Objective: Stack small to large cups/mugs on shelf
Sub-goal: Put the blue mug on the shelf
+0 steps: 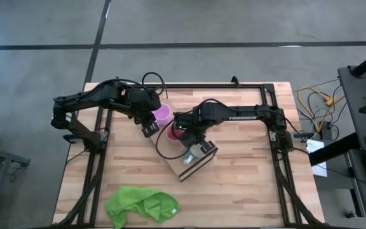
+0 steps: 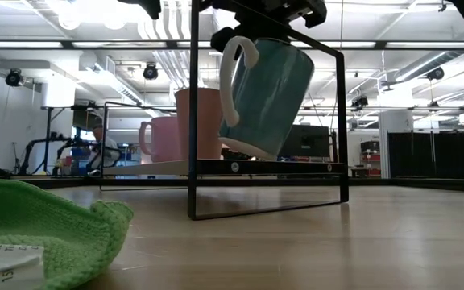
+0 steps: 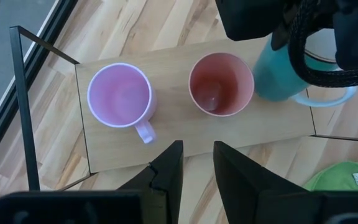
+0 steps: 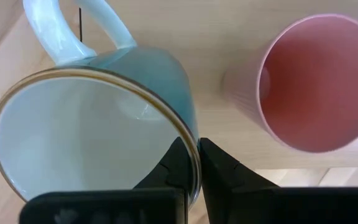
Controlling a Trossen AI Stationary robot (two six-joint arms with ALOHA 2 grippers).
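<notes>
The shelf (image 3: 185,134) is a light-wood board on the table. On it stand a light purple cup with a handle (image 3: 120,94) and a pink-red cup (image 3: 221,84). Both also show in the low view, the purple cup (image 2: 159,138) behind the pink-red one (image 2: 200,121). My right gripper (image 4: 191,163) is shut on a larger mug (image 2: 266,95), teal outside with a white inside and handle, at the shelf's other end. My left gripper (image 3: 196,167) is open and empty above the shelf's edge, beside the purple cup (image 1: 162,114). My right gripper pinches the mug's rim wall (image 4: 190,140), one finger inside the mug and one outside, on the side away from the handle (image 4: 73,31). The fingers come from above, pointing down. The mug hangs tilted over the shelf (image 2: 216,167); I cannot tell whether its base edge (image 2: 244,150) touches the board.
A green cloth (image 1: 142,205) with a white tag lies near the table's front left; it fills the low view's near left (image 2: 39,234). A black metal frame (image 2: 192,121) stands around the shelf. Black rails (image 1: 278,159) run along the table's sides.
</notes>
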